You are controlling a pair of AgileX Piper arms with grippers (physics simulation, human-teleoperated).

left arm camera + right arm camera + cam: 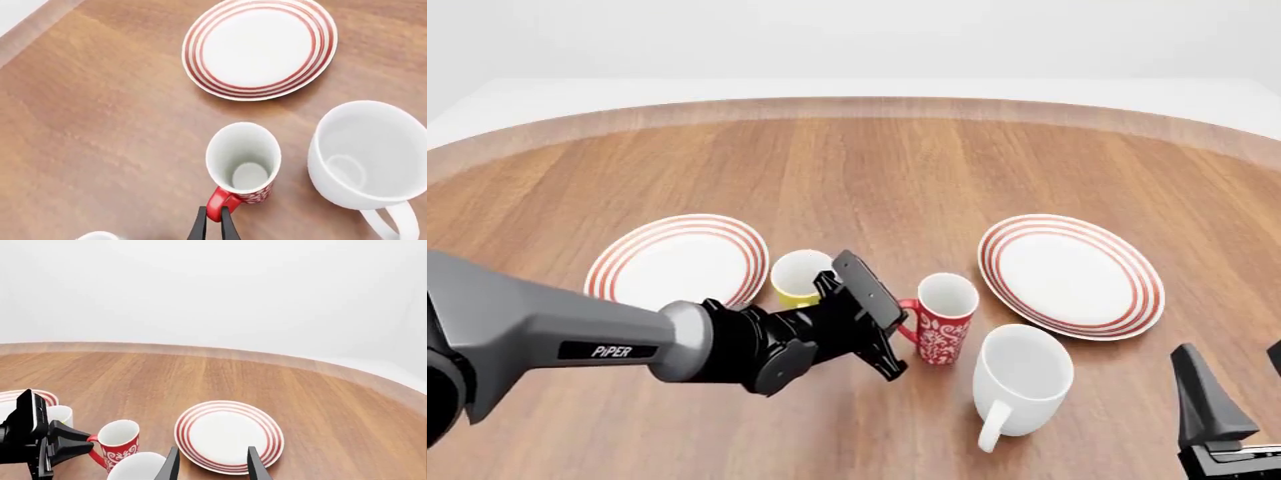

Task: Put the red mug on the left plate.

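The red mug [945,315] with its white floral pattern stands upright on the table between the yellow mug [801,277] and the right-hand plate. My left gripper [894,335] reaches it from the left and is shut on its red loop handle [220,202], seen between the two dark fingers [199,227] in the left wrist view. The left plate [677,262], white with red rings, lies beyond the left arm with nothing on it. My right gripper [1238,385] hangs open at the front right, away from the mugs, holding nothing.
A bigger plain white mug [1021,380] stands just in front and to the right of the red mug, almost touching it. The second ringed plate [1070,275] lies at the right. The yellow mug sits beside the left plate's right edge.
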